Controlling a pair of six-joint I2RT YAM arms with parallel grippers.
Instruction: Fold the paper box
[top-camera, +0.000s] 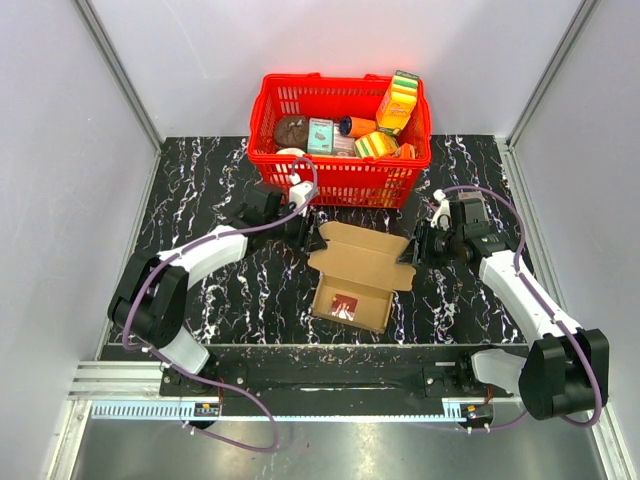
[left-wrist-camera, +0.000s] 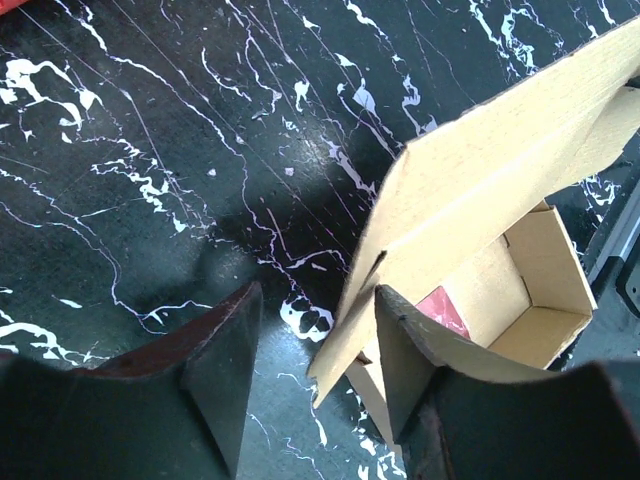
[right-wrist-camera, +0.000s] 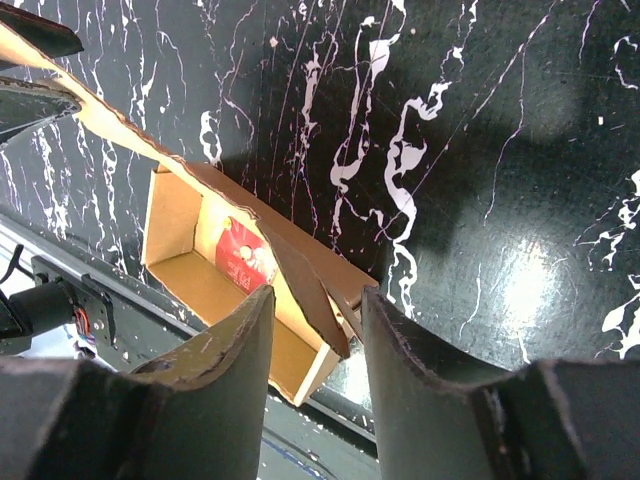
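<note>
The paper box (top-camera: 362, 262) lies mid-table, its brown tray open and its lid (left-wrist-camera: 480, 190) raised at a slant. A small red packet (top-camera: 345, 305) rests inside the tray. My left gripper (top-camera: 305, 228) is at the lid's far-left corner; in the left wrist view its open jaws (left-wrist-camera: 318, 295) straddle the lid's side flap, which lies against the right finger (left-wrist-camera: 410, 350) and apart from the left one. My right gripper (top-camera: 415, 248) is at the lid's right corner; its open jaws (right-wrist-camera: 318, 295) straddle that side's flap (right-wrist-camera: 310, 290) with a gap on each side.
A red plastic basket (top-camera: 340, 180) holding several groceries stands just behind the box and close to the left gripper. Grey walls close in the black marbled table (top-camera: 200, 190) on three sides. A metal rail (top-camera: 330, 360) runs along the near edge.
</note>
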